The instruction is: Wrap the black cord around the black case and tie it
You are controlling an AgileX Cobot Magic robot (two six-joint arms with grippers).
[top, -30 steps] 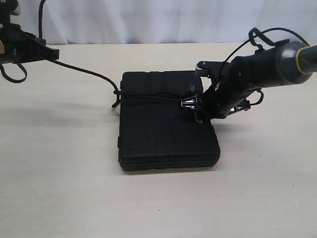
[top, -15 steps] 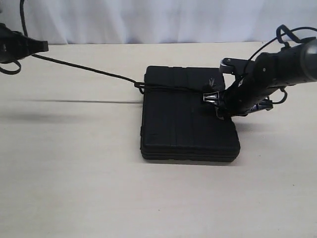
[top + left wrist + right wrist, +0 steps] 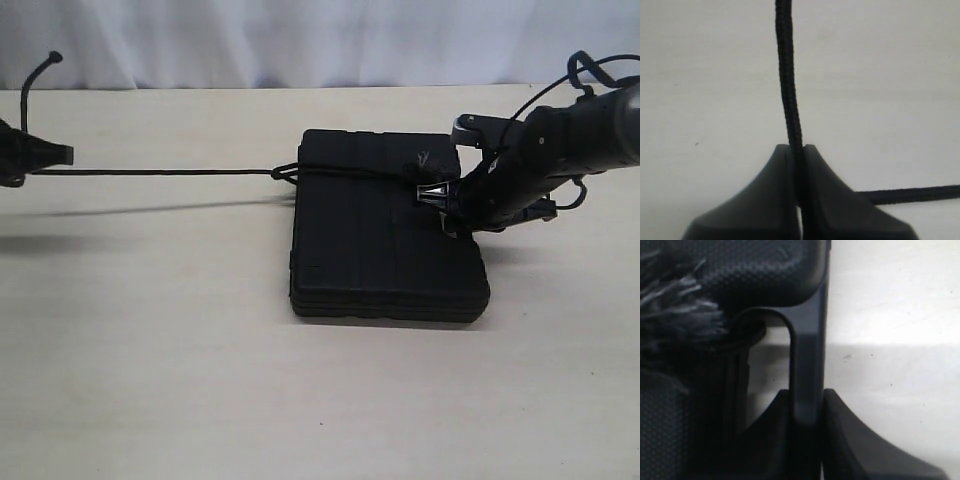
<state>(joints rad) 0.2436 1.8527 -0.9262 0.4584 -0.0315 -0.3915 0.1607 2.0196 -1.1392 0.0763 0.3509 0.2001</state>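
Note:
The black case (image 3: 385,240) lies flat right of the table's middle, with the black cord (image 3: 170,172) wrapped across its far part and knotted at its left edge (image 3: 283,173). From there the cord runs taut to the far left, where my left gripper (image 3: 66,155) is shut on it; the wrist view shows the braid (image 3: 789,90) pinched between the jaws (image 3: 796,152). My right gripper (image 3: 452,222) is shut on the case's handle bar (image 3: 807,365) at its right edge. A frayed grey end (image 3: 675,310) lies on the lid beside it.
A pale tabletop (image 3: 200,360) carries everything, with a white curtain (image 3: 300,40) behind its far edge. A slack tail of cord (image 3: 910,194) trails from the left gripper. Robot cables (image 3: 590,70) loop over the right arm.
The left gripper has dropped and pulled further left, drawing the cord straight and taut. The case and right gripper shifted right, mostly in the first half second.

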